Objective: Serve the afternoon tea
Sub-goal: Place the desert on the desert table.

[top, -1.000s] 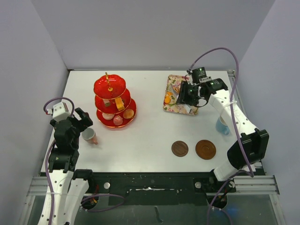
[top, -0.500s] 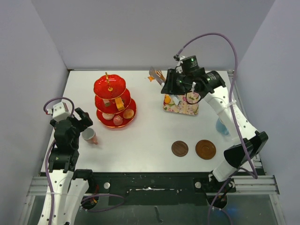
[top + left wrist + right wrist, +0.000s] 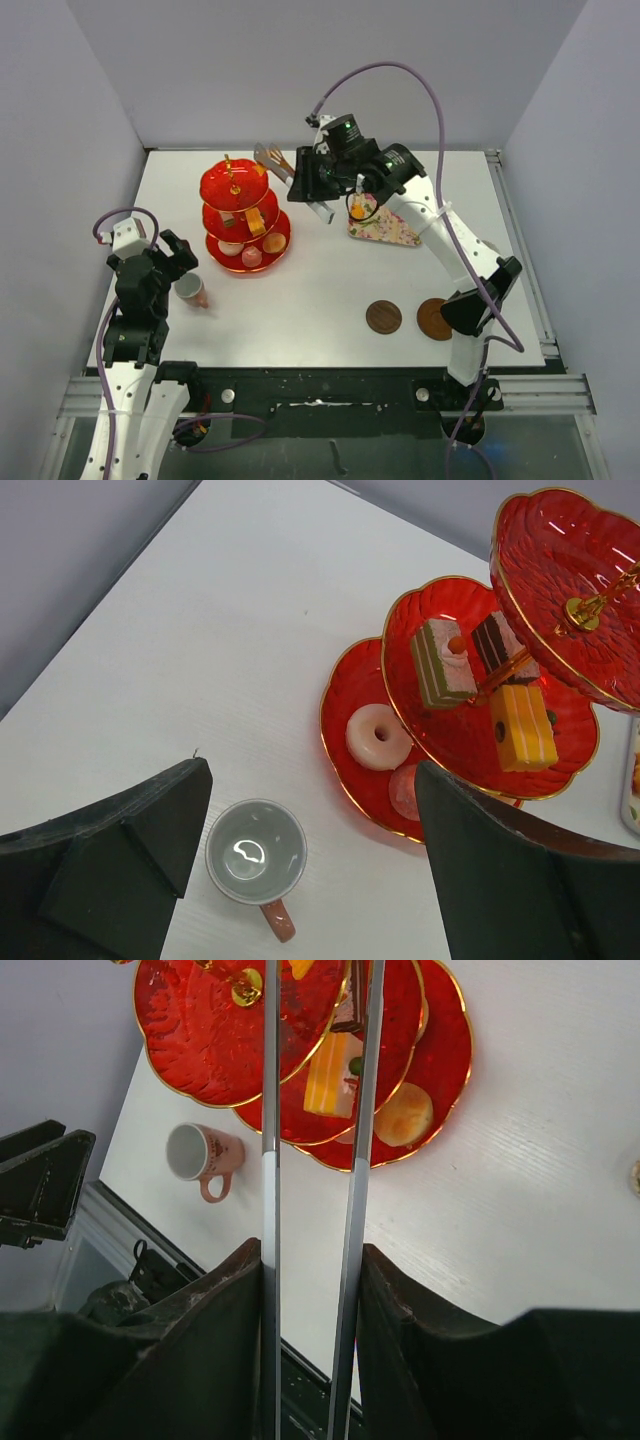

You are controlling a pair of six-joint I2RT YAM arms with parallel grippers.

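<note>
The red three-tier stand [image 3: 235, 185] with its gold handle stands at the back left. It carries a white doughnut [image 3: 378, 737], a green-and-pink cake [image 3: 443, 662] and a yellow cake [image 3: 522, 727]. My right gripper [image 3: 305, 185] is shut on silver tongs [image 3: 272, 158], whose tips reach over the stand's top tier [image 3: 215, 1040]. A small orange piece shows between the tong arms [image 3: 270, 1110] at the top edge. The pink cup [image 3: 190, 290] stands upright and empty [image 3: 256, 850] below my open left gripper [image 3: 178, 255], which touches nothing. Two brown saucers [image 3: 383, 317] lie at the front right.
A flowered tray [image 3: 390, 232] with an orange sweet [image 3: 357, 210] lies at the back, right of the stand. My right arm arches over it and partly covers the right saucer [image 3: 433, 318]. Grey walls close off the back and both sides.
My right arm has swung left from the flowered tray to the stand, with the tongs still in its gripper. The left arm and the pink cup have not moved.
</note>
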